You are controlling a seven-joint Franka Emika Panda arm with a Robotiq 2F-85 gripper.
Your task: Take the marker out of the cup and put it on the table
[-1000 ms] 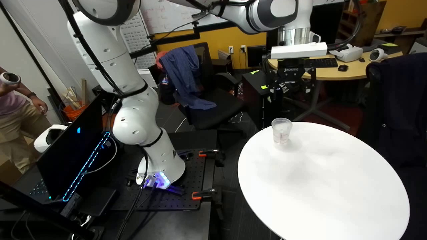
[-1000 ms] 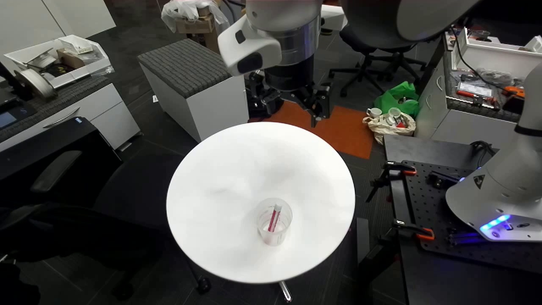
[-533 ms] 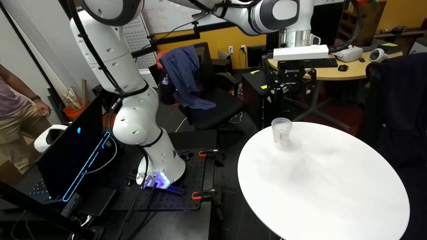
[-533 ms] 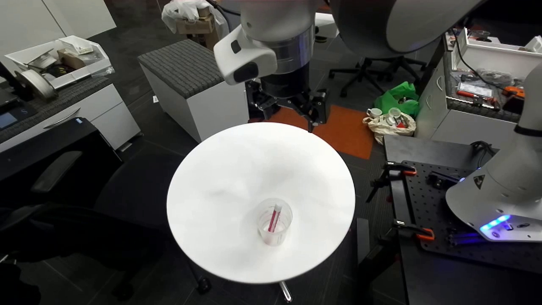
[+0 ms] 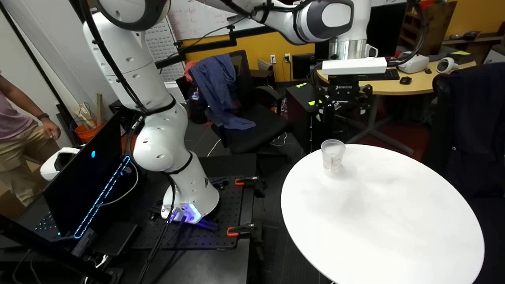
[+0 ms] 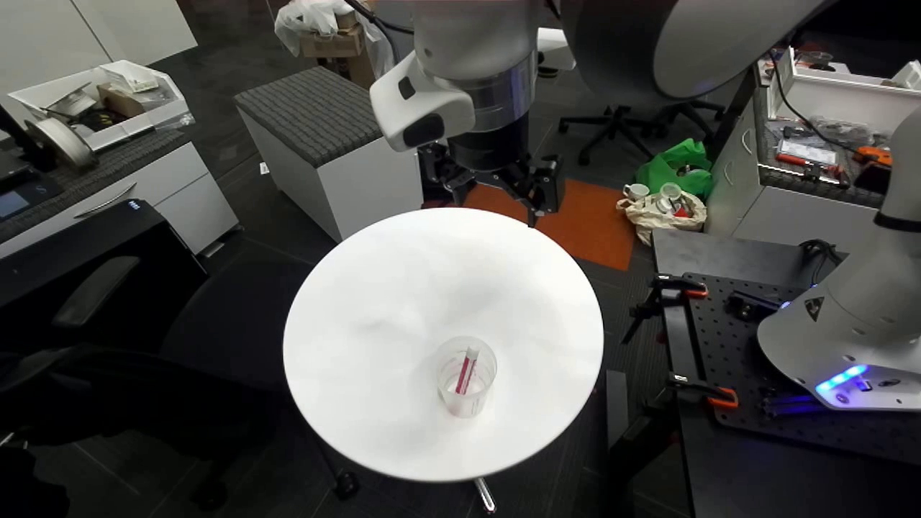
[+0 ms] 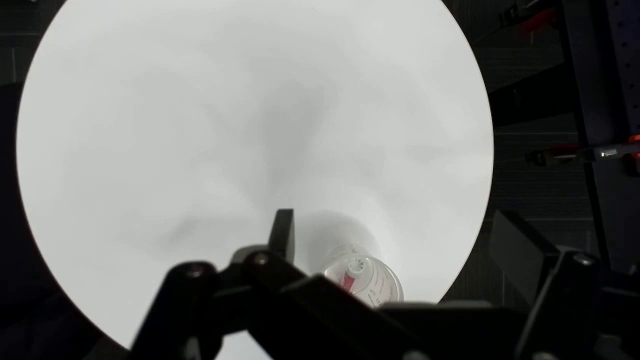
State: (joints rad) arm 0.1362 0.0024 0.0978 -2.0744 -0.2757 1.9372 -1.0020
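Note:
The clear cup [image 5: 332, 155] stands upright near the edge of the round white table [image 5: 378, 221]; both exterior views show it [image 6: 471, 403]. The red-pink marker [image 6: 466, 372] leans inside the cup with its white end up; it is hard to make out in the other exterior picture. In the wrist view, the marker's white tip and red part [image 7: 348, 281] show inside the cup [image 7: 382, 285], partly hidden by the gripper. My gripper [image 5: 342, 111] is open and empty, well above the cup. In the wrist view, its fingers stand wide apart [image 7: 392, 220], with the cup low between them.
The black base table [image 5: 236, 197] with orange-tipped clamps [image 5: 242, 230] stands beside the round table. A dark chair [image 6: 216, 324] stands close to the table's edge. A grey-topped cabinet [image 6: 316, 115] stands behind. A person [image 5: 27, 130] stands at the left edge.
My gripper has come down slightly and stays open. The cup and marker have not moved. The person at the edge has lowered an arm that held a white controller.

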